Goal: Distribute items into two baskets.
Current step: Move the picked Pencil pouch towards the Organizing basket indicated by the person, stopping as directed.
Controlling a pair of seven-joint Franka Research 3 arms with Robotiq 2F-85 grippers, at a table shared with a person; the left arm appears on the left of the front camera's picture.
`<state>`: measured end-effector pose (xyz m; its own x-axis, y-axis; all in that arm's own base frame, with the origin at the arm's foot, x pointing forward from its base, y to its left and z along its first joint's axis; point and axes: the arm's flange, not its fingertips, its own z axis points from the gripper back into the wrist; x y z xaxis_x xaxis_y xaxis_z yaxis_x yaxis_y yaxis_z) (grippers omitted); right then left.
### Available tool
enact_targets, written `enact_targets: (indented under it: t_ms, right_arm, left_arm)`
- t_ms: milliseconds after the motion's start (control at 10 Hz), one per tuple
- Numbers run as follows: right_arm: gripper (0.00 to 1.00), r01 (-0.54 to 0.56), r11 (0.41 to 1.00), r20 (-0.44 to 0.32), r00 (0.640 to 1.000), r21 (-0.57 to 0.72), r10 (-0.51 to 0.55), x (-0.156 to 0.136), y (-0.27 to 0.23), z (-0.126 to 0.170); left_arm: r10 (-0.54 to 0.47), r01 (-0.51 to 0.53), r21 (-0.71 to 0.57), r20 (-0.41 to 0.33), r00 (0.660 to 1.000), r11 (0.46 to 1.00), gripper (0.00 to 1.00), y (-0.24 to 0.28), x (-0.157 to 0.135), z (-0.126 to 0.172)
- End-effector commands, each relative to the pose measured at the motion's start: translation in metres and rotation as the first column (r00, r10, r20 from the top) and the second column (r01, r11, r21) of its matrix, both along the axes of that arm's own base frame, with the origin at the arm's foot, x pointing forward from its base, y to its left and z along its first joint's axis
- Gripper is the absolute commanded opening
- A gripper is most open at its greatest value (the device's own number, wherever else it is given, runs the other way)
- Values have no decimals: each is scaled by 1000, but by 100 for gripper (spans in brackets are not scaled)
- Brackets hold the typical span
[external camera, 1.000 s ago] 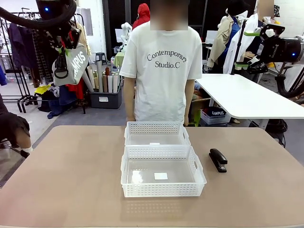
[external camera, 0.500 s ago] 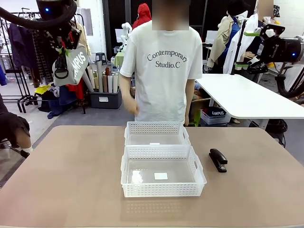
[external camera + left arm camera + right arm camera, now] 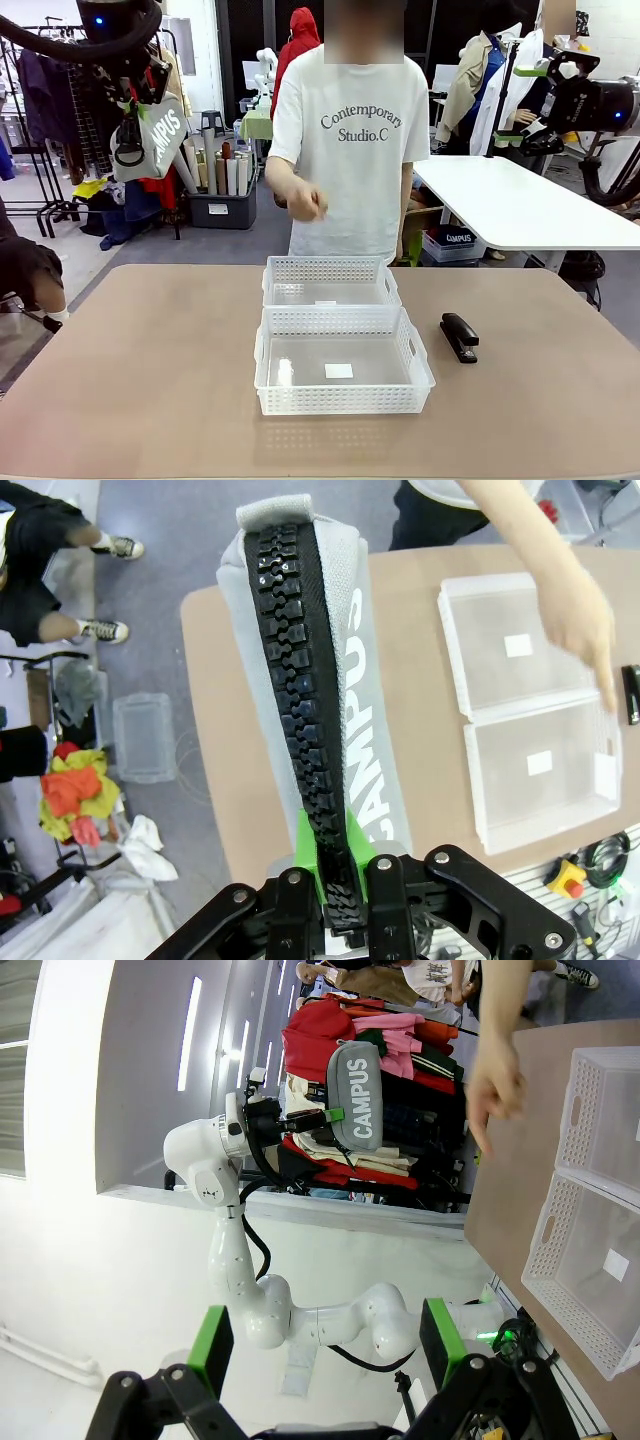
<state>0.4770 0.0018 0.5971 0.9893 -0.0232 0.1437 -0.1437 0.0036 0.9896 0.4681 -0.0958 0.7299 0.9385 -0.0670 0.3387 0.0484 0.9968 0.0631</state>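
Bright, even light; bowed wrist-view edges

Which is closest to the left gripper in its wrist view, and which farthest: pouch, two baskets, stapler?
1. The pouch, clamped in the left gripper, centre.
2. The far basket and near basket, on the table to the right: the one on my side is closer.
3. The stapler, at the right edge, past the baskets.
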Motion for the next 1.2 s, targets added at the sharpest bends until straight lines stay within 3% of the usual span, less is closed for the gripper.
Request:
enact_targets:
  t_ms: [0,1100]
  right_arm:
    - [100,0,1000,5,1000,2,0,0,0,2]
    - [100,0,1000,5,1000,2,0,0,0,2]
  left_arm:
    - [4,-4,1,3,1000,1000,0,1,-4,0]
    - [4,-4,1,3,1000,1000,0,1,-4,0]
